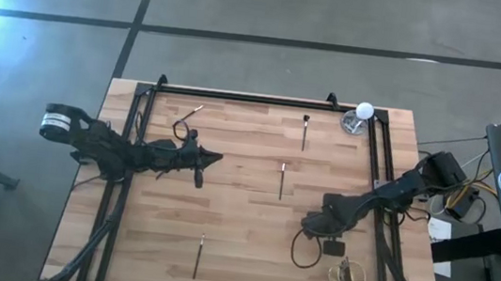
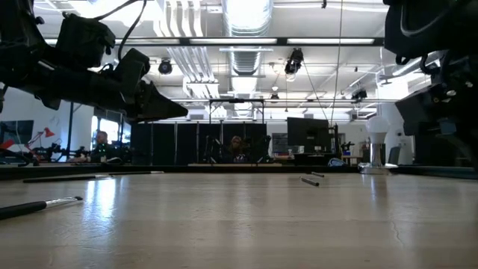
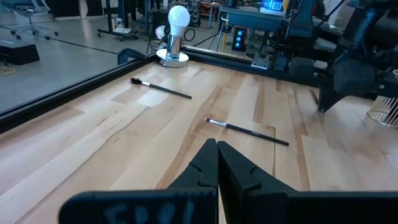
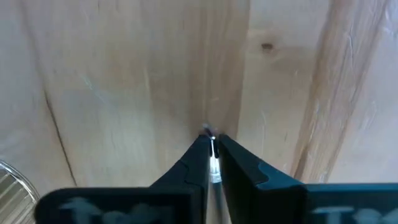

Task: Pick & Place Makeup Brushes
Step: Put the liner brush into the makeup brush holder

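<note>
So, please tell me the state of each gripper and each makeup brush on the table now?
left gripper: shut, empty, above the table.
right gripper: shut on a brush, pointing down.
four loose brushes: lying flat, apart.
wire holder: upright near the right arm.

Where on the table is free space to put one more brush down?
Bare wood lies between the lower-left brush and the right end effector, and between the top-left brush and the top-middle brush. Crowded: the right side, with wire holder and lamp.
</note>
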